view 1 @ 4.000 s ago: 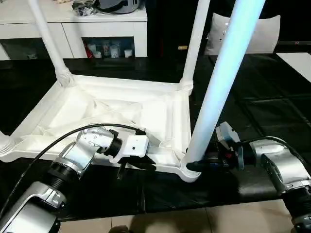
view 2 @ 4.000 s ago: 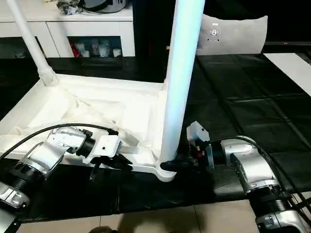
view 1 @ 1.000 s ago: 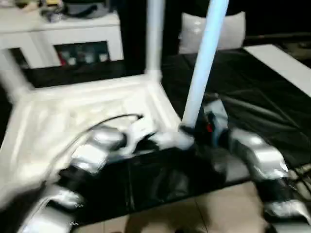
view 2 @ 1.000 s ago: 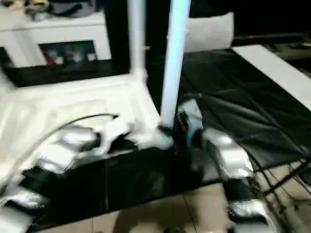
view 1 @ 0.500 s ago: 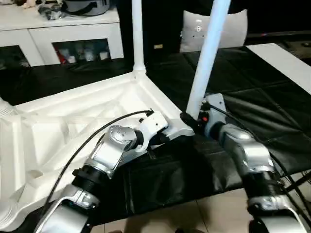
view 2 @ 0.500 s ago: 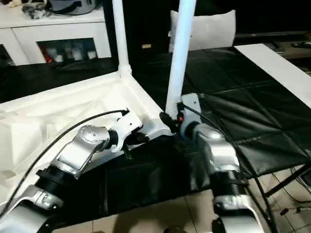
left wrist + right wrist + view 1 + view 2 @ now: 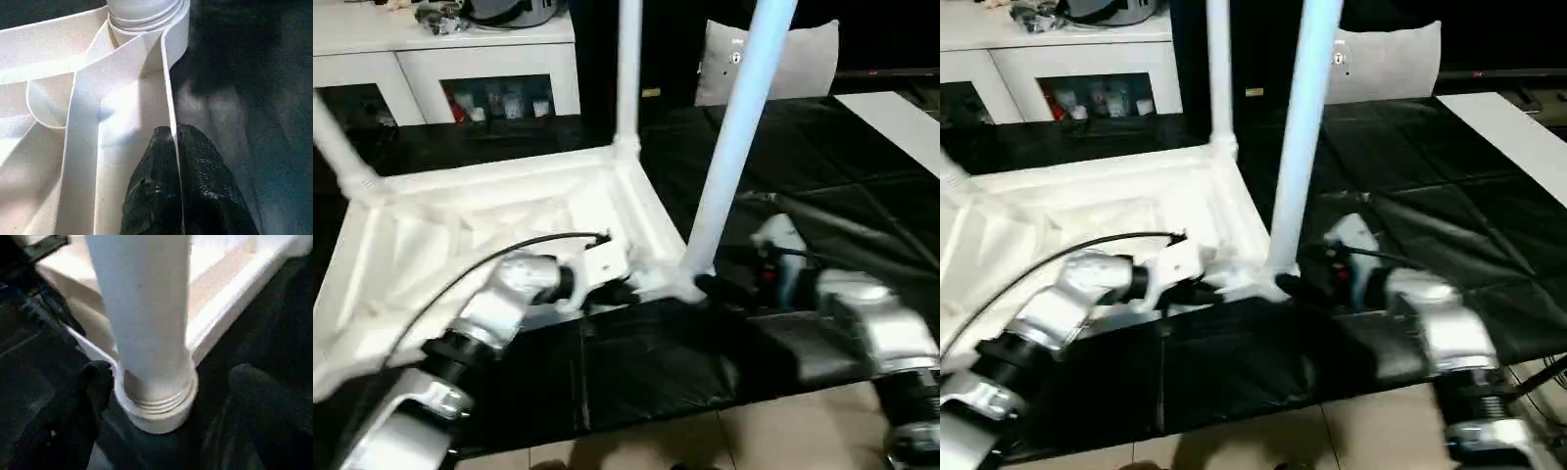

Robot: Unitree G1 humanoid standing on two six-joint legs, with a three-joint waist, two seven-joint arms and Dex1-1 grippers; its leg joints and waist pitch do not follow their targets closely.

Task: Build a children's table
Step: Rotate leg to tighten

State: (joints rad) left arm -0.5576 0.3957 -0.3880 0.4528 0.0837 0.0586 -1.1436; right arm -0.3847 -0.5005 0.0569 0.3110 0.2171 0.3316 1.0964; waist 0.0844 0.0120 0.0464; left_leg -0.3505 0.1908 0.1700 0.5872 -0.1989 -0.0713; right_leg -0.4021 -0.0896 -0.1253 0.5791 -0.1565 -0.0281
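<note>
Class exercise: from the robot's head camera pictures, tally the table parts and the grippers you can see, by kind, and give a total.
Table top, upside down: 1
Legs standing in corner sockets: 3 (near, far middle, far left)
Grippers: 2 (left gripper, right gripper)
Total: 6

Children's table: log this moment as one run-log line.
children's table upside down, legs up | left tool shut on its rim | right tool open around near corner leg
</note>
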